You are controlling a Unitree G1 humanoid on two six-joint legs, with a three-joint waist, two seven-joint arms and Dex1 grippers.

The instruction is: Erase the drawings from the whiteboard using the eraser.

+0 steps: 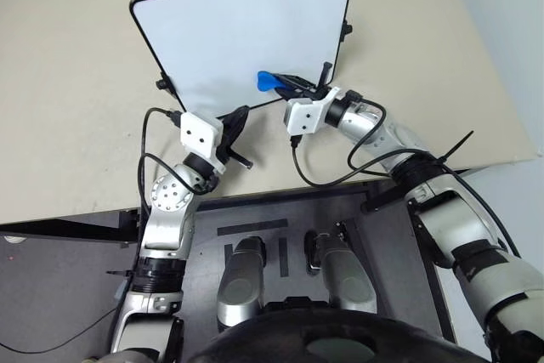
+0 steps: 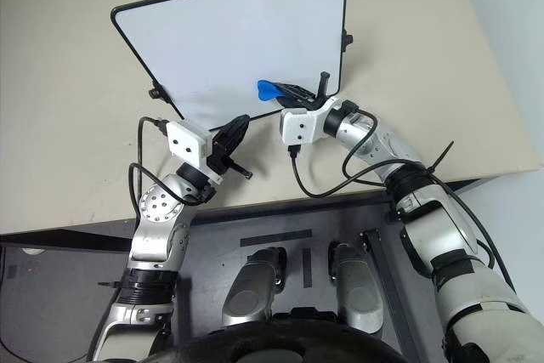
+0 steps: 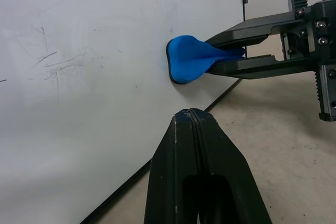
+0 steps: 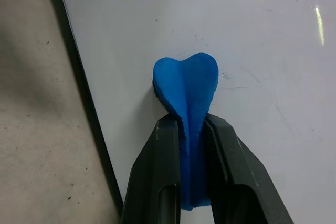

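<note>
My right gripper [image 4: 189, 129] pinches the squashed bright blue eraser [image 4: 186, 90] against the whiteboard [image 1: 238, 31] near its near right edge, while my left gripper [image 3: 194, 129] sits closed and empty just below.

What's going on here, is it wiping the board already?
Not yet. The right gripper is shut on the blue eraser and presses it against the whiteboard near its lower right edge. The left gripper is shut and empty, hovering just off the board's bottom edge, not holding it. No blue scribble is visible around the eraser; only faint grey smudges show on the board surface in the left wrist view.
</note>
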